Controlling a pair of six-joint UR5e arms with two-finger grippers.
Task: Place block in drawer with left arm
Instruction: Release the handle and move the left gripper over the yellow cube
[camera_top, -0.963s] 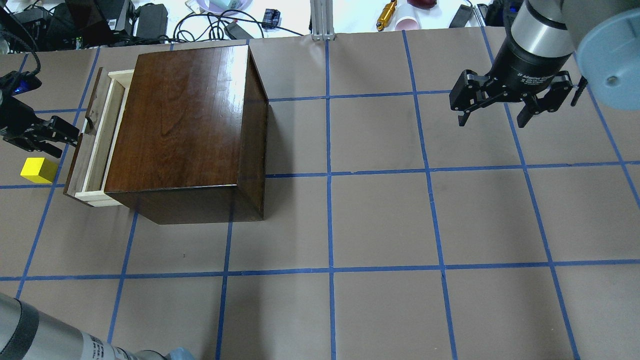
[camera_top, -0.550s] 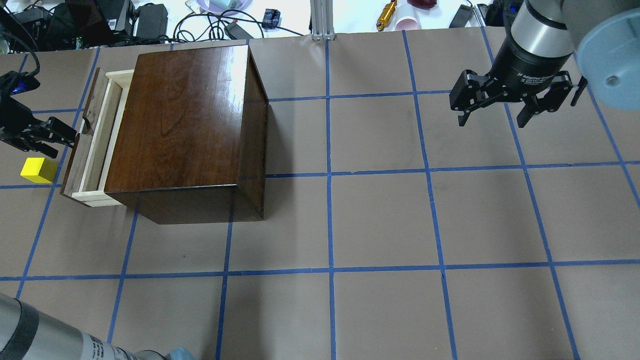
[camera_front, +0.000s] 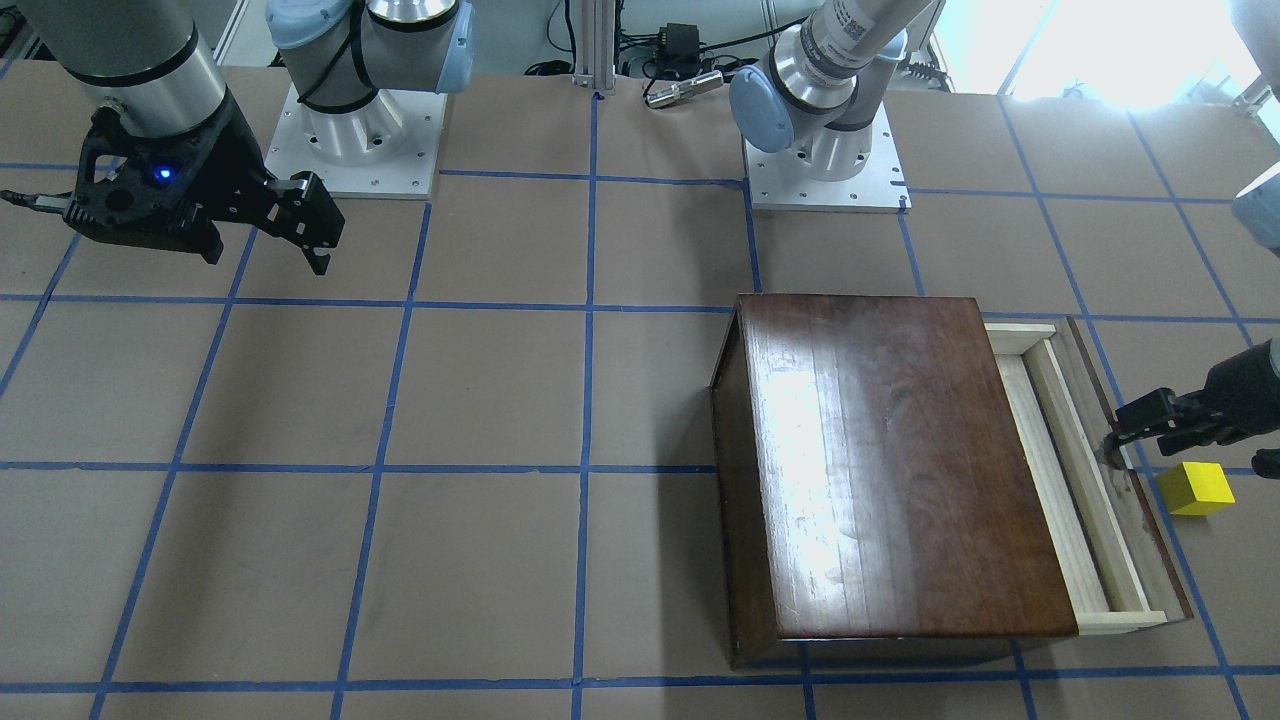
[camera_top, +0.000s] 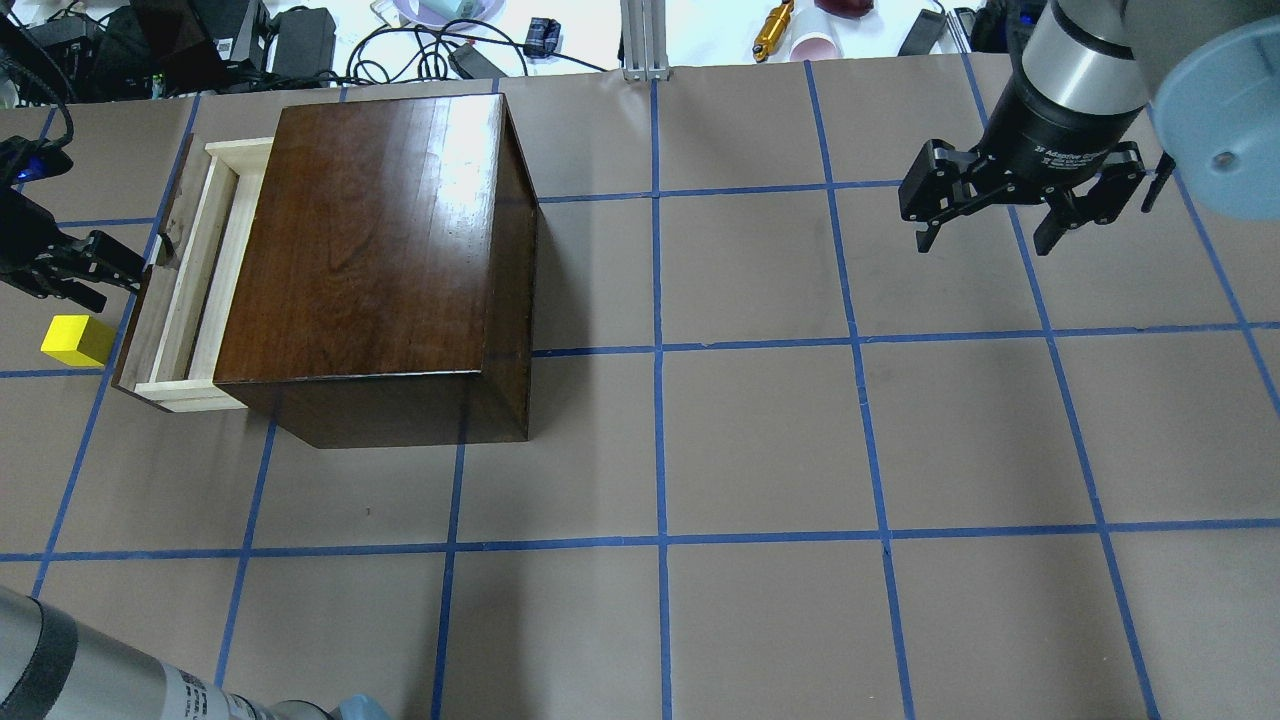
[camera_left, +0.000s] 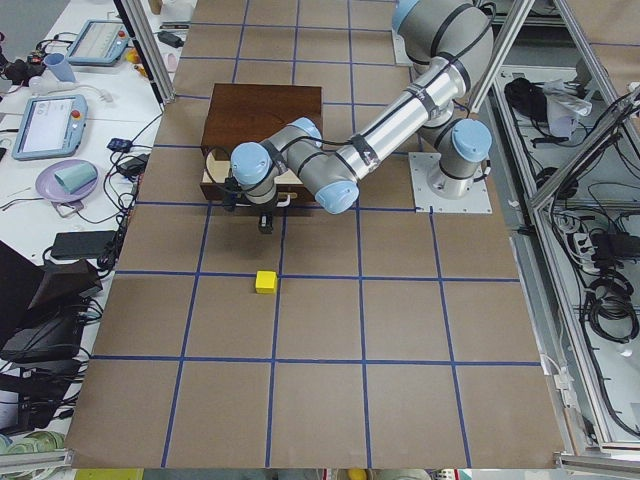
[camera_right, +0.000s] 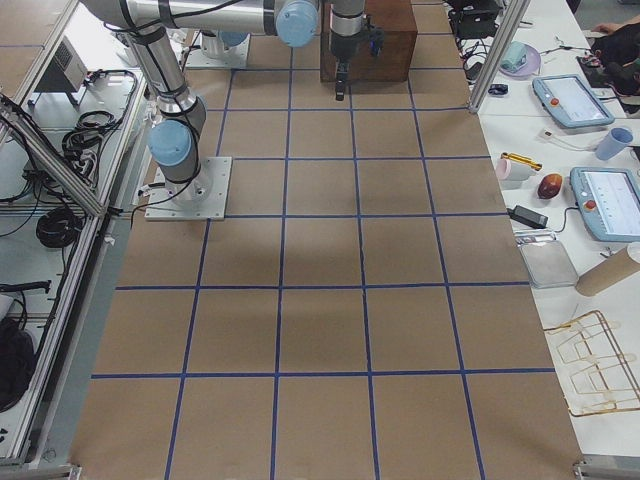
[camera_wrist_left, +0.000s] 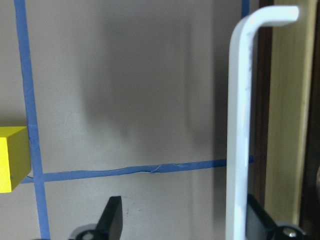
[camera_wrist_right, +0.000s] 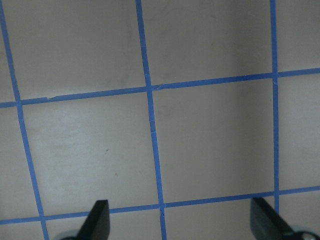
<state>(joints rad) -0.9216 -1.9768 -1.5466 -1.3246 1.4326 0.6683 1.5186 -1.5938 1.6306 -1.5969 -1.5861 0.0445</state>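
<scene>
The yellow block (camera_top: 75, 340) lies on the table left of the dark-brown box (camera_top: 370, 250); it also shows in the front view (camera_front: 1200, 488) and at the left edge of the left wrist view (camera_wrist_left: 10, 157). The drawer (camera_top: 190, 280) sticks out of the box's left side, its pale tray empty. My left gripper (camera_top: 125, 265) is open at the drawer's front panel. In the left wrist view (camera_wrist_left: 185, 215) the metal pull (camera_wrist_left: 239, 125) stands between the fingers, close to the right one. My right gripper (camera_top: 985, 240) is open and empty, high over the far right.
The box (camera_front: 890, 470) fills the left middle of the table. Cables, adapters and cups lie beyond the table's far edge (camera_top: 420, 40). The brown table with its blue tape grid (camera_top: 660, 350) spreads between the box and the right gripper.
The drawer has slid further out to the left. My left gripper has moved left with the pull. The block and the right arm have not moved.
</scene>
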